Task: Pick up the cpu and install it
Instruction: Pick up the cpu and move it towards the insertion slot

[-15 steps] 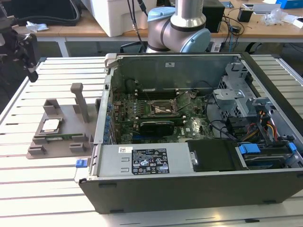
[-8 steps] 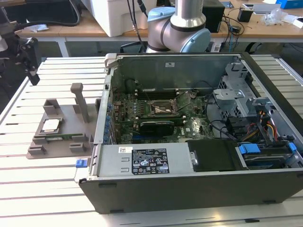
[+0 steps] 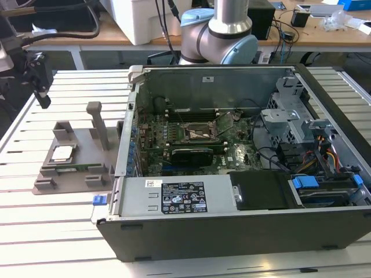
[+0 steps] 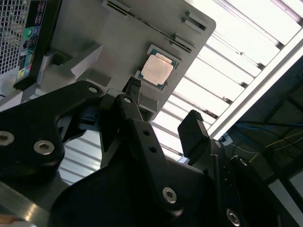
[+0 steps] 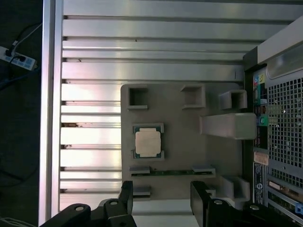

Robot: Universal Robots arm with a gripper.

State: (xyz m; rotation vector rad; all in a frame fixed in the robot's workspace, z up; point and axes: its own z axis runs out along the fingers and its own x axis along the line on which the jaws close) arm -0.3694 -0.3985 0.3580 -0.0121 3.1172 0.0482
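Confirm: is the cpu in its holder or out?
In. The cpu lies flat in its recess on the grey holder block; the open gripper hovers apart from it, holding nothing.

Lab; slatted bench [image 3: 58, 231], open computer case [image 3: 232, 234]

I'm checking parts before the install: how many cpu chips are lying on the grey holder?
1. The cpu lies flat in a square recess of the grey holder, beside the computer case; the open gripper hangs clear of it. No other seems hidden on it.
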